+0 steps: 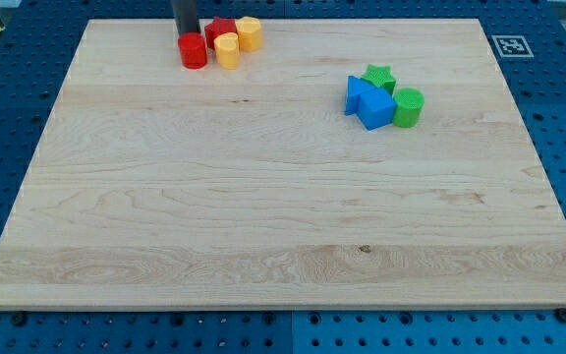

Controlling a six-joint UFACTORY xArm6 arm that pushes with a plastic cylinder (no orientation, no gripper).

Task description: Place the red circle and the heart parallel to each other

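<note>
Red circle (193, 51) sits near the top edge of the wooden board (263, 216), at about eleven o'clock from the board's centre. My tip (185, 34) comes down from the view's top and ends just at the circle's twelve o'clock side, touching it or nearly so; the exact contact is hard to make out. The rod carries no jaws, so nothing is clasped: it only stands against the block.

At the circle's three o'clock, touching it or just beside it, lies a yellow block (226, 49) that looks heart-shaped, though its outline is not clear. At that block's twelve o'clock is a second red block (221, 29), partly hidden behind its neighbours, shape uncertain. A hexagonal yellow block (249, 32) sits at the one o'clock end of this cluster.

Well apart, at about two o'clock from the board's centre, a second cluster is packed together: a blue block (367, 102) of angular shape, a green star (378, 77) at its twelve o'clock, and a green cylinder (407, 107) at its three o'clock.

No bin, tray or bowl holds any block; all rest directly on the board.
</note>
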